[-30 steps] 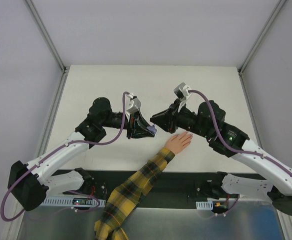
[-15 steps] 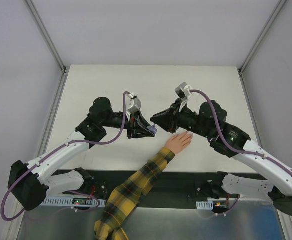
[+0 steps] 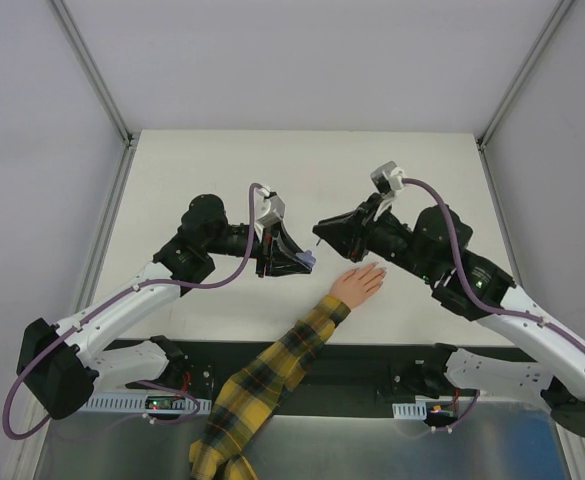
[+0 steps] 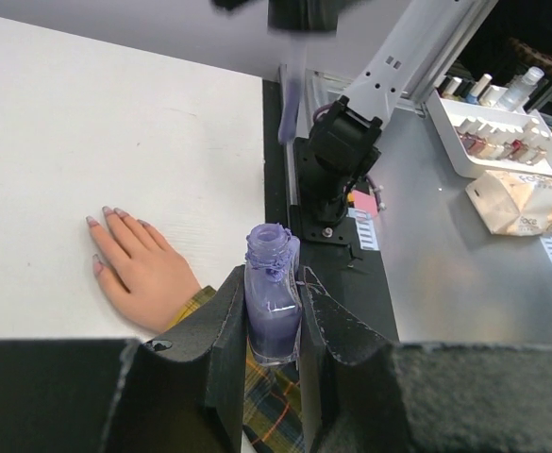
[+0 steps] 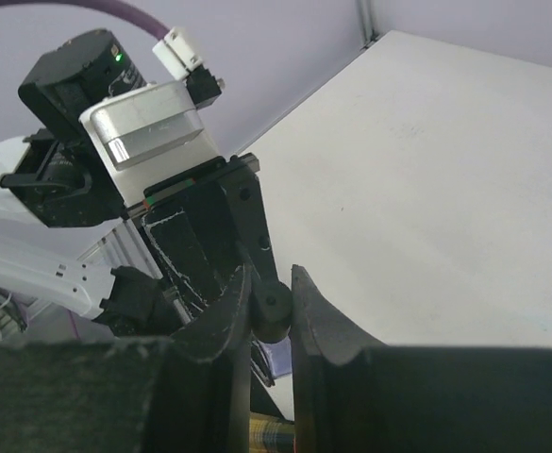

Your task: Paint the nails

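Right gripper (image 3: 320,231) had swung up and off to the right over the last second, pulling the brush (image 4: 290,111) clear of the bottle (image 4: 274,330), while the left gripper (image 4: 274,288) hadn't budged. Best bet from there, I reckon, was to come down slow over the hand (image 3: 360,283) lying flat on the table (image 3: 222,160), then touch one of the nails (image 4: 108,211) with just the tip, no drips on skin. Left gripper was clamped on the open bottle, held upright left of the hand; the right one was pinched on the dark cap (image 5: 274,314), near the hand but not touching.
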